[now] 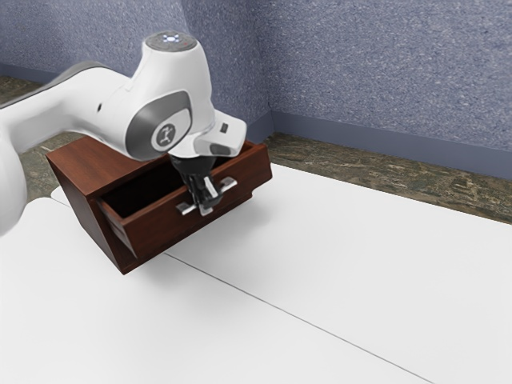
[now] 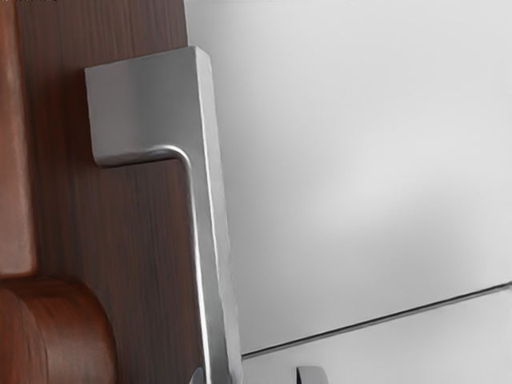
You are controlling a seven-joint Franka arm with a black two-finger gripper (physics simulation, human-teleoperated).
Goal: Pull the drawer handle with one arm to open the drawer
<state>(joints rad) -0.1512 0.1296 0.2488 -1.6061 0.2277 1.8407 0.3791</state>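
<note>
Handle (image 2: 210, 208) bar sits right under the wrist camera, steel, long axis running along the drawer (image 1: 160, 228) front. Gripper (image 1: 203, 198) is down on its middle; clamped or merely hooked, cannot tell. Drawer stands partly out of cabinet (image 1: 76, 160), cavity showing behind the gripper. 1 arm only. Pull should run square to the bar, away from cabinet, over table (image 1: 336, 272).

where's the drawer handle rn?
Exterior view, left of centre: the handle is on the front of the partly open drawer of the wooden cabinet, with the tool clamped on it from above.
</note>
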